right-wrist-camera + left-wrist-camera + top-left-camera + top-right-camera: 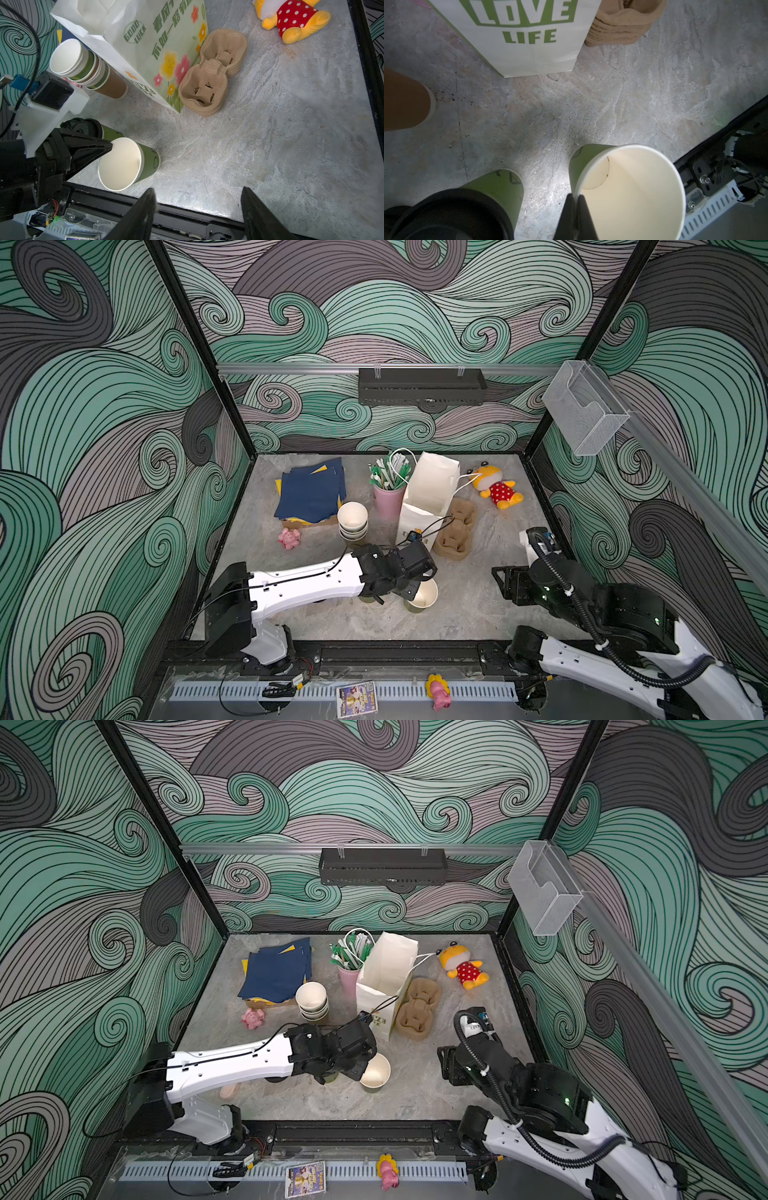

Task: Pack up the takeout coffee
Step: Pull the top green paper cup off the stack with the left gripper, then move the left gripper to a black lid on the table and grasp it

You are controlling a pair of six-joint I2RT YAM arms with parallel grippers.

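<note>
Two olive-green takeout coffee cups are near the table's front. One is lidless [424, 596] [376, 1072] [124, 164], white inside and empty. My left gripper [576, 196] [413, 593] is shut on its rim [629, 149], one finger inside and one outside. The other cup [500, 191] [111, 133] carries a black lid [446, 214] and stands close beside it, mostly hidden under my left arm in both top views. My right gripper [197, 201] [505, 578] is open and empty, over the table's front edge to the right of the cups.
A white paper bag [432, 489] [135, 41] stands open behind the cups, with a stack of brown pulp cup carriers [455, 531] [214, 79] at its right. Stacked empty cups [353, 520], a pink cup of straws [388, 497], blue napkins [311, 489] and plush toys [496, 487] lie further back.
</note>
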